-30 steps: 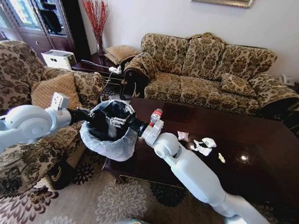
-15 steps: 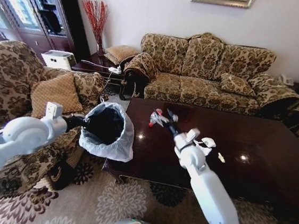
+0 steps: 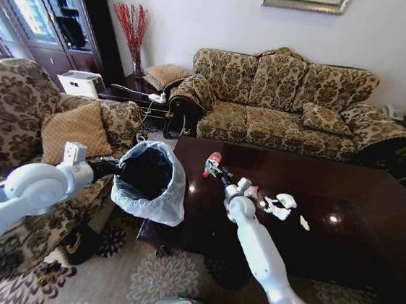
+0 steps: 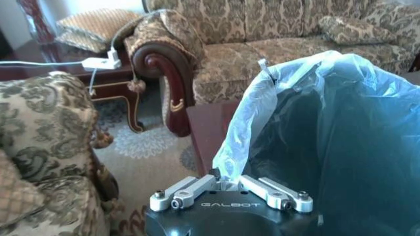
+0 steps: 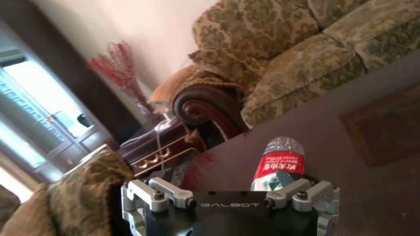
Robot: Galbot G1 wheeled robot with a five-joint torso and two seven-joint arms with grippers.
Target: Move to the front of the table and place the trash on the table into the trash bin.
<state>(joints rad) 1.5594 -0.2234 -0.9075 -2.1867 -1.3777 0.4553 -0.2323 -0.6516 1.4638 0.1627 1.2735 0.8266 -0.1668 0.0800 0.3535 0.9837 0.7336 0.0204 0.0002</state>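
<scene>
Holding the bin (image 3: pixel 147 182) by its bag rim beside the table (image 3: pixel 339 239), the left pincer (image 4: pixel 229 184) is clamped on the liner, which risks tearing or slipping free. Farther out, the right pincer (image 3: pixel 216 170) is reaching the bottle (image 3: pixel 211 161), fingers apart; a careless closure risks rolling it away.
</scene>
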